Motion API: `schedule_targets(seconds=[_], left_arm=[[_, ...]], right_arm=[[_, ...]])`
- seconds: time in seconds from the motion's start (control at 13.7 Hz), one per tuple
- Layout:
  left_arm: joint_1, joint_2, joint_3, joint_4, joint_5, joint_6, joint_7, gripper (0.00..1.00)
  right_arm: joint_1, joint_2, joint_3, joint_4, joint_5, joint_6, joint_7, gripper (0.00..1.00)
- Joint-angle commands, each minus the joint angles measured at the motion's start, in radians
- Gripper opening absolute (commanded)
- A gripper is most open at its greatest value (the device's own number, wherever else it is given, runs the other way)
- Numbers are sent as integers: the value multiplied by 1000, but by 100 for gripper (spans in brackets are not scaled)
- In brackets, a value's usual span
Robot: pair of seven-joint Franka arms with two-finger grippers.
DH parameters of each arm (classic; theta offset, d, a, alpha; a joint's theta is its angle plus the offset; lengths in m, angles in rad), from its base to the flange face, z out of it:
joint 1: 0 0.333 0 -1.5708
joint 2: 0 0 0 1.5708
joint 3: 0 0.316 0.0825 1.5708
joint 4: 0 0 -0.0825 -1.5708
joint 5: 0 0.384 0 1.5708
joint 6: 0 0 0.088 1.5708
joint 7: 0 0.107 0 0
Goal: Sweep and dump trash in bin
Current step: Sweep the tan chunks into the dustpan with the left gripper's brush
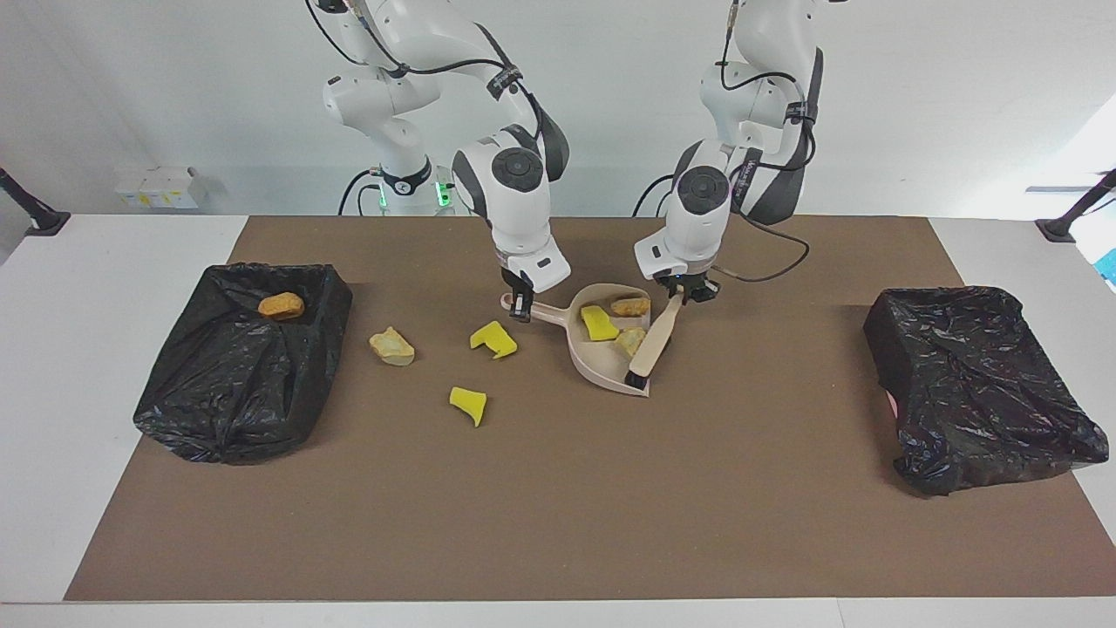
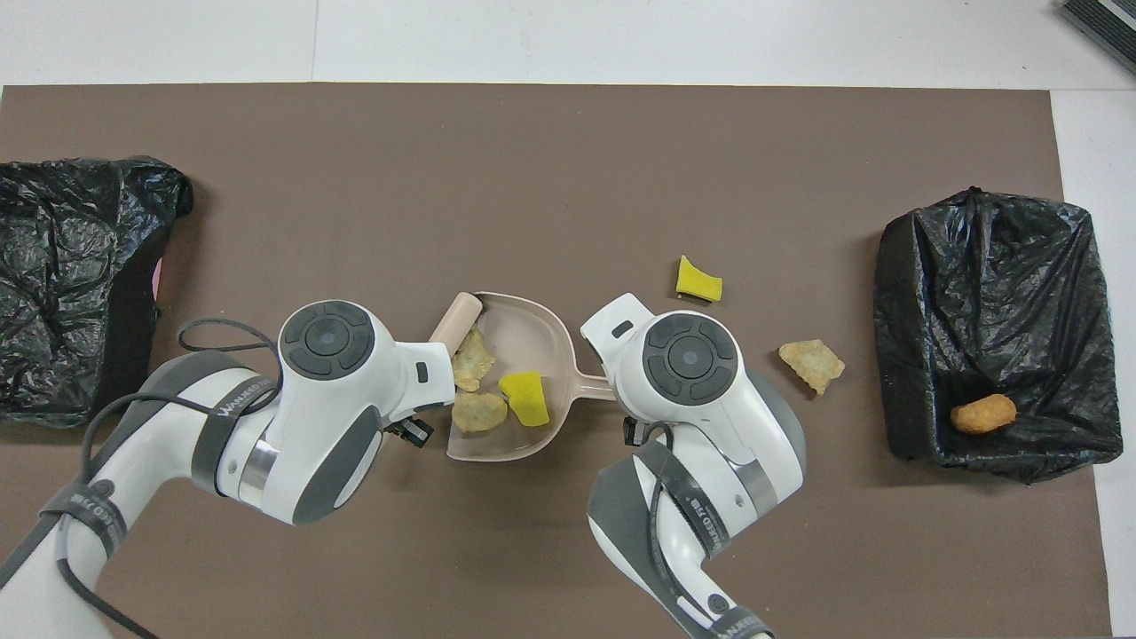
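My right gripper (image 1: 521,307) is shut on the handle of the beige dustpan (image 1: 597,359), which rests on the brown mat. My left gripper (image 1: 689,293) is shut on the brush (image 1: 656,337), whose bristles lie at the pan's mouth. In the pan lie a yellow wedge (image 1: 599,323) and two tan lumps (image 1: 629,306) (image 1: 630,340); all three show in the overhead view (image 2: 524,398) (image 2: 473,362) (image 2: 479,411). On the mat toward the right arm's end lie two yellow wedges (image 1: 493,339) (image 1: 469,404) and a tan lump (image 1: 391,346).
A black-bagged bin (image 1: 235,384) at the right arm's end holds an orange lump (image 1: 281,305), also seen from overhead (image 2: 982,414). A second black-bagged bin (image 1: 976,392) stands at the left arm's end. The brown mat (image 1: 558,506) covers most of the table.
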Motion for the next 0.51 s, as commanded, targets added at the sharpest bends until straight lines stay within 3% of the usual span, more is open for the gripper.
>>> schedule_targets(seconds=[0.0,0.22,0.44], left_arm=[[-32,-29,15,-16,-51,-15,-65,0],[-31,-34,16,40,-177,-44,-198,0],[-25,-40,16,83,-198,-65,-269,0]], right_arm=[[-2,14,3,7,-14,15,24,0],[-16,6,3,26,-14,-3,8,0],[-47,-3,4,47,-11,-38,-38,0]])
